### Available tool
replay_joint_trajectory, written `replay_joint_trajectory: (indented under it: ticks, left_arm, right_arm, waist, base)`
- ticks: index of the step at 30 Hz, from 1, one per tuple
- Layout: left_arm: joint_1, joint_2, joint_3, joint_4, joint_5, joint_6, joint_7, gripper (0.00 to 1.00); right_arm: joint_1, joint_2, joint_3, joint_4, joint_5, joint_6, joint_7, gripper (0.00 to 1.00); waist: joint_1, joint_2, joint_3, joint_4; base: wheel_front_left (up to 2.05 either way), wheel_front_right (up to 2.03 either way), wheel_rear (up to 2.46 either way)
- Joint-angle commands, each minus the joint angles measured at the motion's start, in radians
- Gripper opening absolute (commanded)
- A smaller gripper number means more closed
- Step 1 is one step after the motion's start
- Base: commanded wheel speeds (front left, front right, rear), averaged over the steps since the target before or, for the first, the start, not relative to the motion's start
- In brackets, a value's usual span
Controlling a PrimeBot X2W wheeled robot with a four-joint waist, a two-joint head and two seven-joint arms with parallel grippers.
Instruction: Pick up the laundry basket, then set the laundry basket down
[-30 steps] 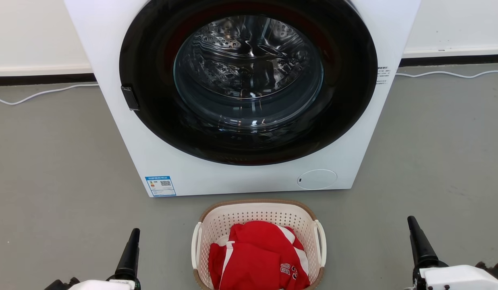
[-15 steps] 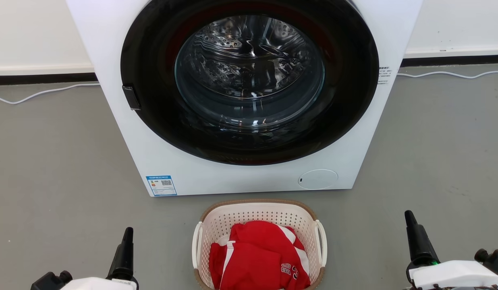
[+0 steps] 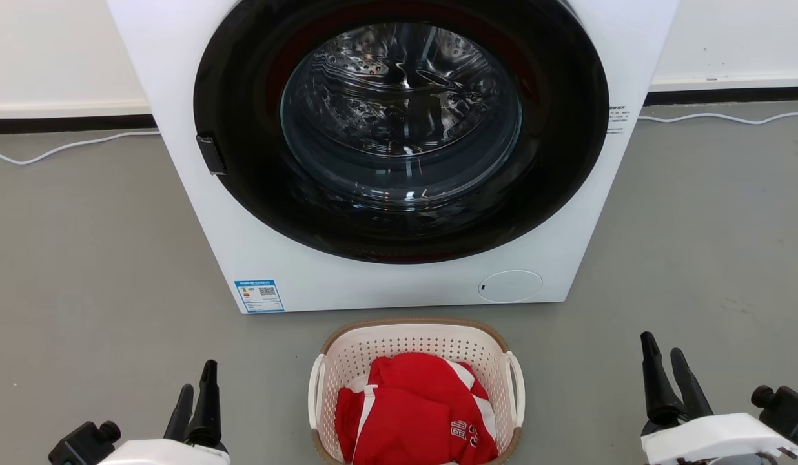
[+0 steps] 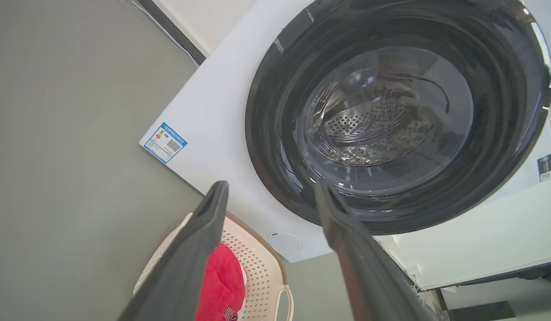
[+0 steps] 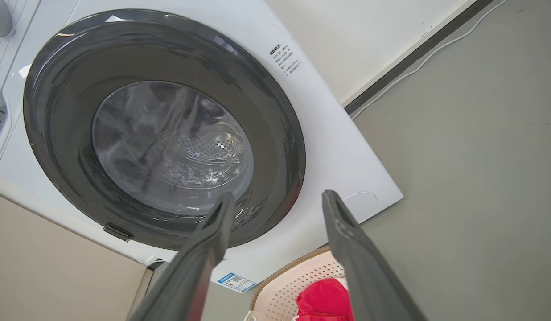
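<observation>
Sitting upright, the cream perforated laundry basket (image 3: pixel 413 341) holds red clothing (image 3: pixel 412 413).

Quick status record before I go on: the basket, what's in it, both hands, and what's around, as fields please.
basket: cream-white perforated plastic laundry basket with brown rim, standing on the grey floor, not gripped
contents: crumpled red and white garment
left hand: open, left of the basket, apart from it
right hand: open, right of the basket, apart from it
behind basket: white front-loading washing machine, round dark door appears shut
</observation>
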Motion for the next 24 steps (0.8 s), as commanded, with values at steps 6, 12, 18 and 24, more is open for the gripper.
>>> replay_joint_trajectory:
  ticks: [6,12,18,24]
  left_arm:
    - [-0.026,0.008,0.012,-0.032,0.102,0.008,-0.027,1.0]
    - [-0.024,0.009,0.014,-0.035,0.175,0.012,-0.044,1.0]
    - [-0.02,0.01,0.013,-0.036,0.246,0.016,-0.062,1.0]
    - [-0.017,0.011,0.01,-0.045,0.319,0.025,-0.08,1.0]
  right_arm:
    - [-0.054,-0.011,0.018,-0.028,-0.125,0.004,-0.03,1.0]
    - [-0.058,-0.014,0.019,-0.021,-0.221,0.005,-0.048,1.0]
    - [-0.058,-0.015,0.021,-0.017,-0.306,0.005,-0.065,1.0]
    - [-0.06,-0.015,0.02,-0.017,-0.389,0.005,-0.083,1.0]
  waist:
    - [0.0,0.0,0.002,0.002]
    - [0.0,0.0,0.004,0.005]
    - [0.0,0.0,0.006,0.009]
    - [0.0,0.0,0.009,0.013]
  base:
    - [0.0,0.0,0.0]
    - [0.0,0.0,0.0]
    - [0.0,0.0,0.0]
    - [0.0,0.0,0.0]
